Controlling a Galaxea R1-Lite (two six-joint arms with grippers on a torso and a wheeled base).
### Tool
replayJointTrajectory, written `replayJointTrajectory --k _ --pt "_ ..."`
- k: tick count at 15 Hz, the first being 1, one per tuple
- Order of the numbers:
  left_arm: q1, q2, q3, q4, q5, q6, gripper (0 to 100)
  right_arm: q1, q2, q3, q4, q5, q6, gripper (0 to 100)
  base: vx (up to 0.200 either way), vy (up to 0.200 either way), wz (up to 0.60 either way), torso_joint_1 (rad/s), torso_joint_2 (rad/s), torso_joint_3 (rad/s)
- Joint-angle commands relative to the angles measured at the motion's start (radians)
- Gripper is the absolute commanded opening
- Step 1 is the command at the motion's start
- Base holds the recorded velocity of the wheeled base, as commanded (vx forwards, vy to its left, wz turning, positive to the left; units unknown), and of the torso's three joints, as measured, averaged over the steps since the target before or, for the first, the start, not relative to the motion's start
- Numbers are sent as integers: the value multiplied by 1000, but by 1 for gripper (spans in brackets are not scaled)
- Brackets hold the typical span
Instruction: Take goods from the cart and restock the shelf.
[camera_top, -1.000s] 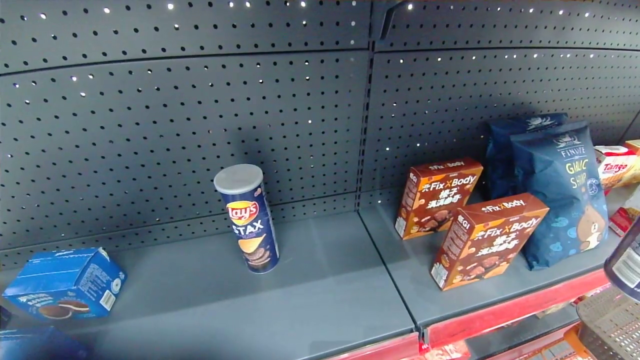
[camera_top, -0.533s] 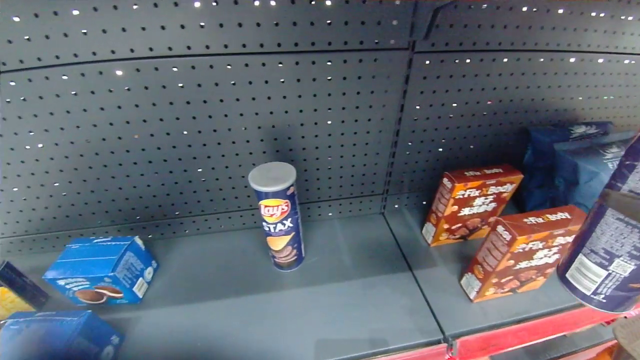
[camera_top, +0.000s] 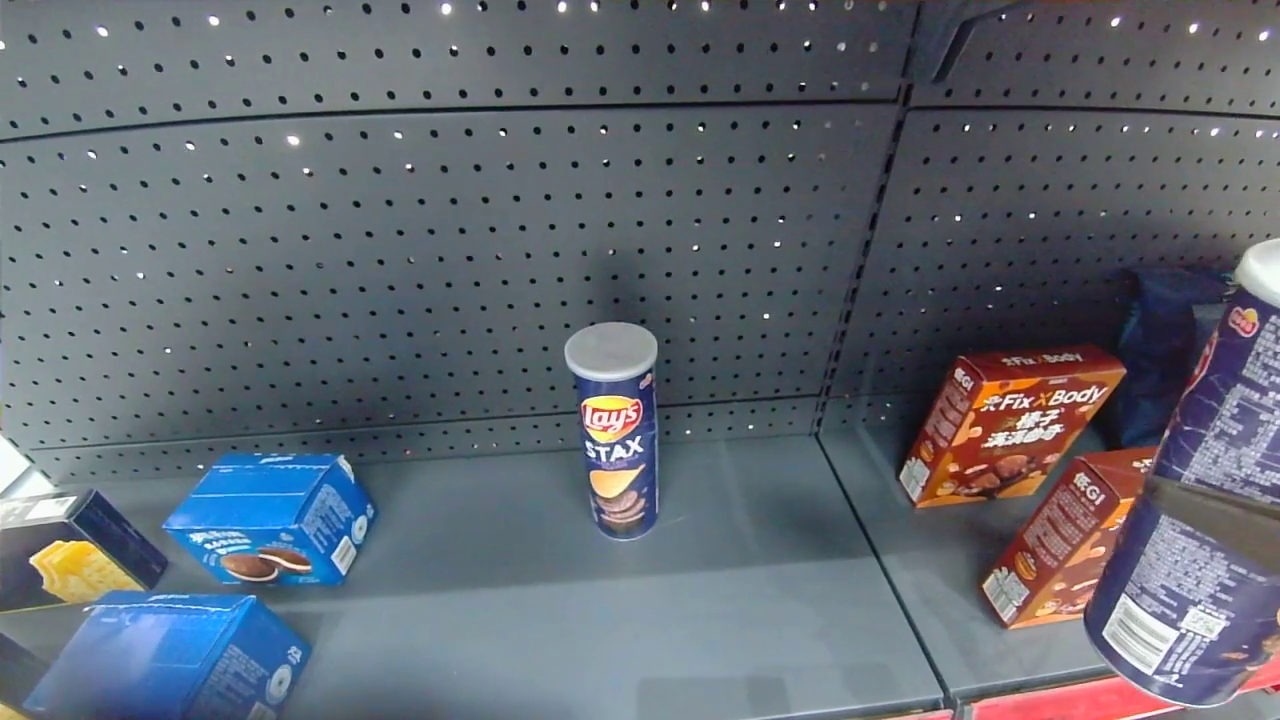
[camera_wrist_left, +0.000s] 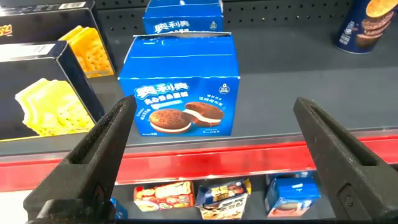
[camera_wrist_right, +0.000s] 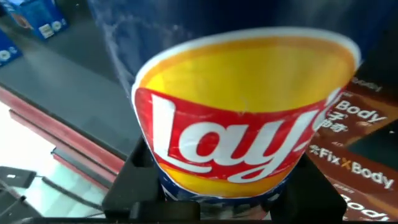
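- The held chip can (camera_top: 1190, 520) is a dark blue tube with a pale lid and a barcode near its base. In the right wrist view its label (camera_wrist_right: 249, 118) shows a red band on a yellow field.
- I see this can at the right edge of the head view. It is tilted, lid up, and raised in front of the shelf (camera_top: 560, 610).
- The right end effector (camera_wrist_right: 224, 193) is clamped on the can, with one dark finger on each side of the tube.
- The left end effector (camera_wrist_left: 214, 168) has its fingers spread wide with nothing gripped. It sits level with the shelf's red front edge and faces a blue cookie box (camera_wrist_left: 183, 84).
- Chip cans: two. The second can (camera_top: 612, 430) stands upright at the centre of the head view.
- Blue cookie boxes: two, at lower left (camera_top: 270, 520) (camera_top: 170, 660).
- Brown snack boxes: two, at right (camera_top: 1010, 425) (camera_top: 1060, 550).
- Dark cracker boxes: two, seen in the left wrist view (camera_wrist_left: 43, 99) (camera_wrist_left: 62, 31).
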Motion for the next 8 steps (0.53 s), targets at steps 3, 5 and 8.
replayJointTrajectory --k 3,5,8 --pt "-1 -1 0 0 1 0 100 56 19 -15 -13 37 22 0 0 0 0 0 0 0" --pt "0 -1 0 0 1 0 100 59 27 -22 -59 107 42 0 0 0 0 0 0 0" --pt "0 -1 0 0 1 0 100 67 31 -29 -91 132 44 0 0 0 0 0 0 0"
